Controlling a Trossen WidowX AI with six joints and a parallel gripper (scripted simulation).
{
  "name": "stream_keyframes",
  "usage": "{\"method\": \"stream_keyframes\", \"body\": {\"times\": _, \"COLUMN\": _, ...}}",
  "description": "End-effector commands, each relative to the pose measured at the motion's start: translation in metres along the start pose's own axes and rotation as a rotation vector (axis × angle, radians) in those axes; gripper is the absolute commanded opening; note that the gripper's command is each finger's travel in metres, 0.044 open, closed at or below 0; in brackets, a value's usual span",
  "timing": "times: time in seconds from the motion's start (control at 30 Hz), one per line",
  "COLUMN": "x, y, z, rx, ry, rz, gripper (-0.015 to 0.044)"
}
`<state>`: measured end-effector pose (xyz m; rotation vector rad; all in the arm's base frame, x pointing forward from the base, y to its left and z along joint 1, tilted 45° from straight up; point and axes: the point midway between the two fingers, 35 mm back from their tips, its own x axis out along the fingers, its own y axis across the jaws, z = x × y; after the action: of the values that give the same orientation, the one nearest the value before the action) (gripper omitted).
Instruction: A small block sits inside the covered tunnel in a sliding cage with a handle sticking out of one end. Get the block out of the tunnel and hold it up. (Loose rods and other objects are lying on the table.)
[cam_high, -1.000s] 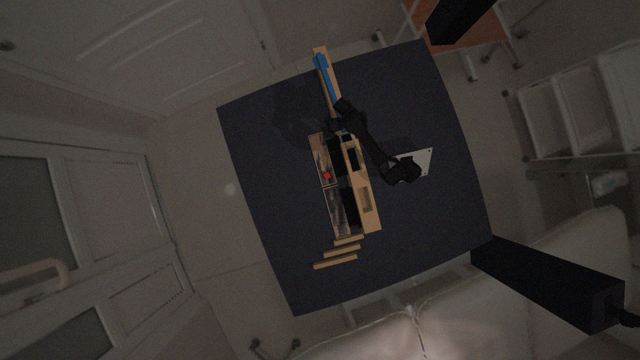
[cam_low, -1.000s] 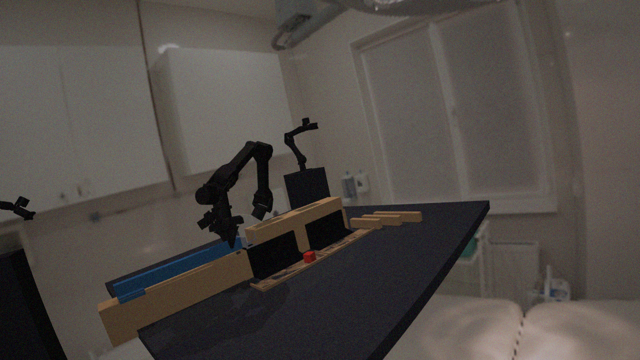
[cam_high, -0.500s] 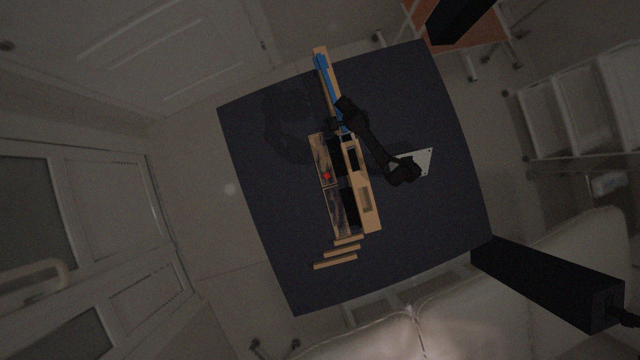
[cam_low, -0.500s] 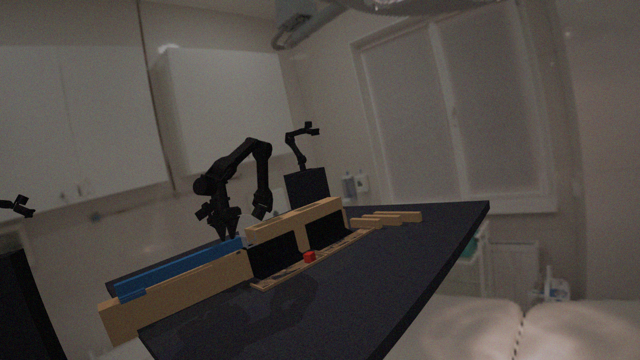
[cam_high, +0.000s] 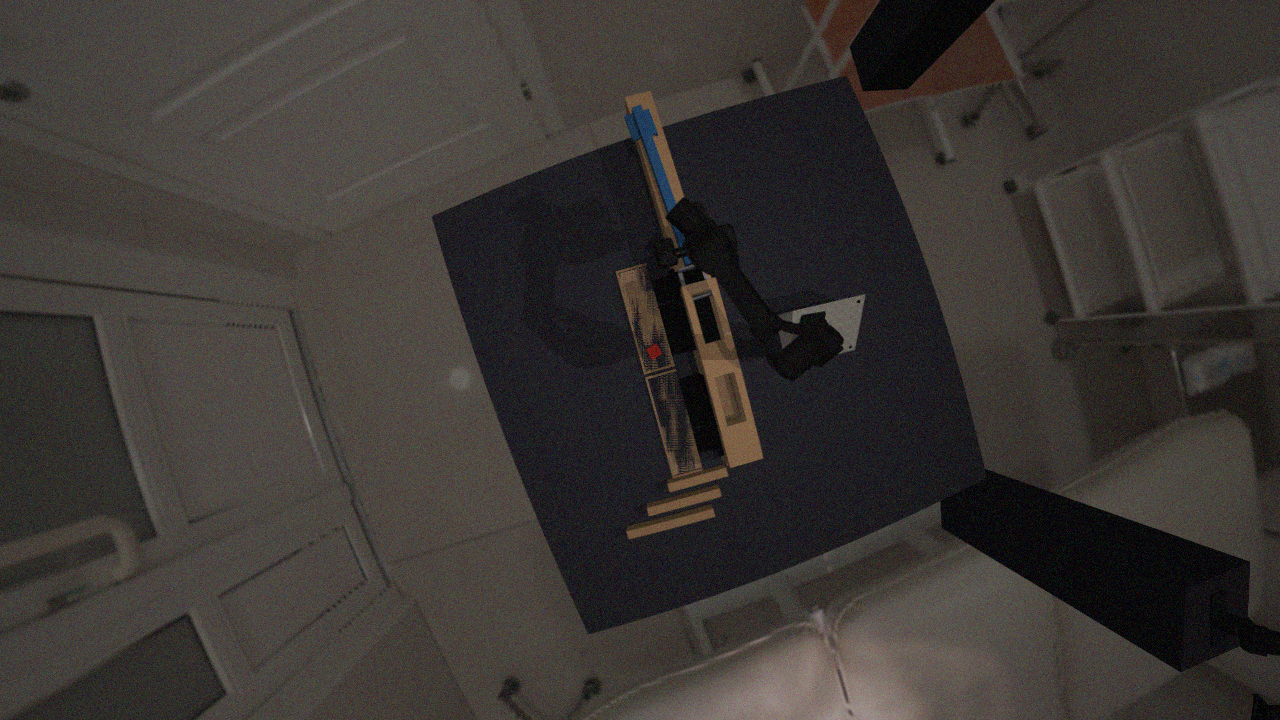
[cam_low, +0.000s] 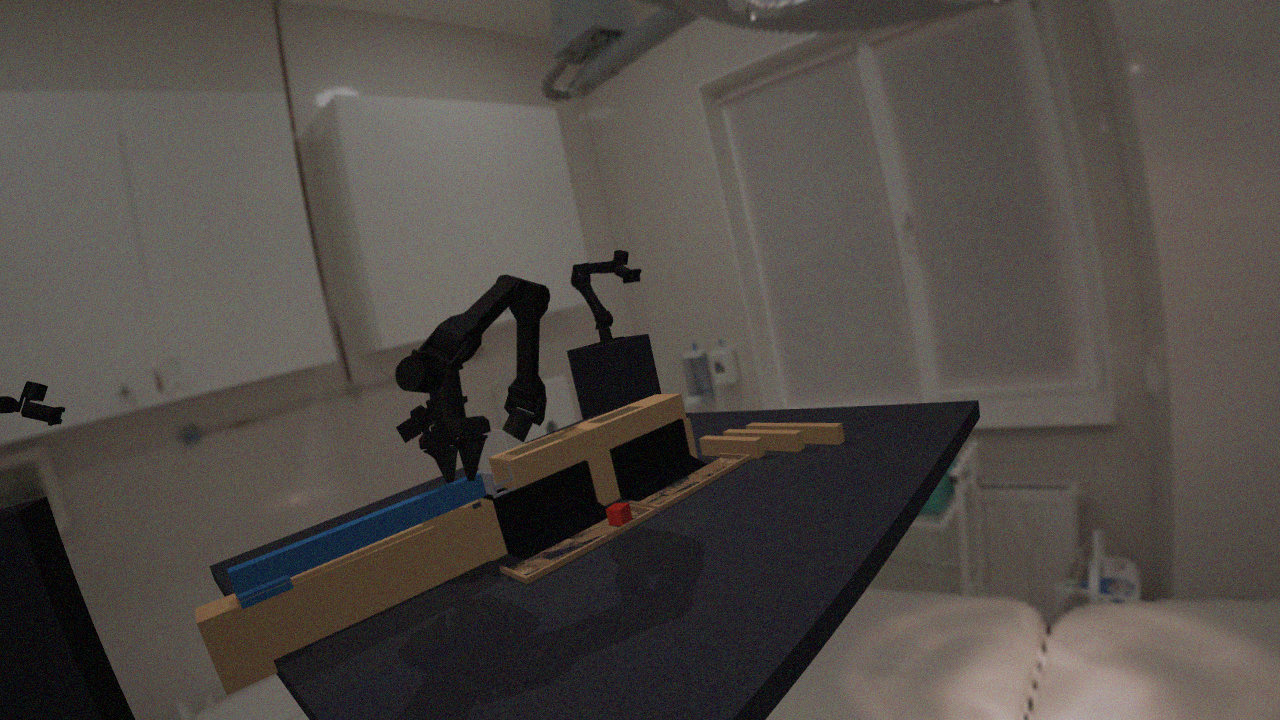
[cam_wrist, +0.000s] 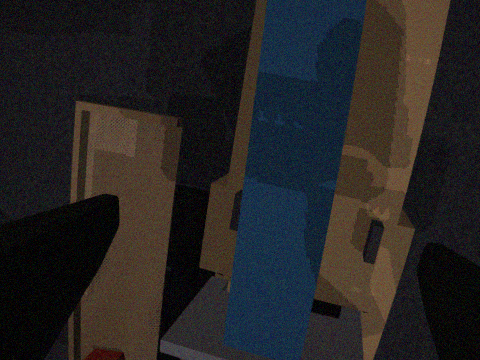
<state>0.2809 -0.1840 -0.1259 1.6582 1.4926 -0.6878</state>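
A red block (cam_high: 653, 351) (cam_low: 618, 514) (cam_wrist: 104, 355) sits in the shallow tan tray (cam_high: 637, 304) (cam_low: 554, 559) (cam_wrist: 132, 240) alongside the tan tunnel (cam_high: 723, 362) (cam_low: 604, 479), outside it. The long blue handle (cam_high: 657, 165) (cam_low: 358, 535) (cam_wrist: 285, 150) lies along a tan rail (cam_high: 639, 97) (cam_low: 358, 573) beyond the tunnel's end. A grey plate (cam_wrist: 195, 320) at the handle's inner end shows near the tunnel mouth; the rest of the cage is hard to make out. My gripper (cam_low: 458, 478) (cam_wrist: 272, 227) is open and empty, its fingers spread on either side of the handle near that end.
Three loose tan rods (cam_high: 697, 479) (cam_high: 683, 501) (cam_high: 670, 522) lie beyond the tunnel's far end. They also show in the exterior view. Large dark openings (cam_low: 547, 505) (cam_low: 653, 456) face the tray along the tunnel's side. The arm's base stands on a pale plate (cam_high: 848, 317) on the tunnel's other side.
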Motion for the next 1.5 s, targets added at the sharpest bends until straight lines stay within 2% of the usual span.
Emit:
{"method": "stream_keyframes", "body": {"times": 0.0, "x": 0.006, "y": -0.002, "z": -0.001, "rx": 0.008, "ry": 0.000, "rz": -0.002, "gripper": 0.0440}}
{"method": "stream_keyframes", "body": {"times": 0.43, "x": 0.027, "y": -0.006, "z": -0.006, "rx": 0.008, "ry": 0.001, "rz": -0.002, "gripper": 0.0440}}
{"method": "stream_keyframes", "body": {"times": 0.93, "x": 0.022, "y": -0.005, "z": -0.004, "rx": 0.000, "ry": -0.002, "rz": -0.004, "gripper": 0.0046}}
{"method": "stream_keyframes", "body": {"times": 1.0, "x": 0.022, "y": -0.005, "z": -0.004, "rx": 0.000, "ry": -0.002, "rz": -0.004, "gripper": 0.0033}}
{"method": "stream_keyframes", "body": {"times": 1.03, "x": 0.022, "y": -0.005, "z": -0.004, "rx": 0.000, "ry": -0.002, "rz": -0.004, "gripper": 0.0007}}
{"method": "stream_keyframes", "body": {"times": 1.43, "x": 0.033, "y": -0.007, "z": 0.020, "rx": 0.007, "ry": -0.001, "rz": -0.001, "gripper": 0.0000}}
{"method": "stream_keyframes", "body": {"times": 1.47, "x": 0.026, "y": -0.007, "z": 0.011, "rx": 0.001, "ry": 0.002, "rz": -0.008, "gripper": 0.0026}}
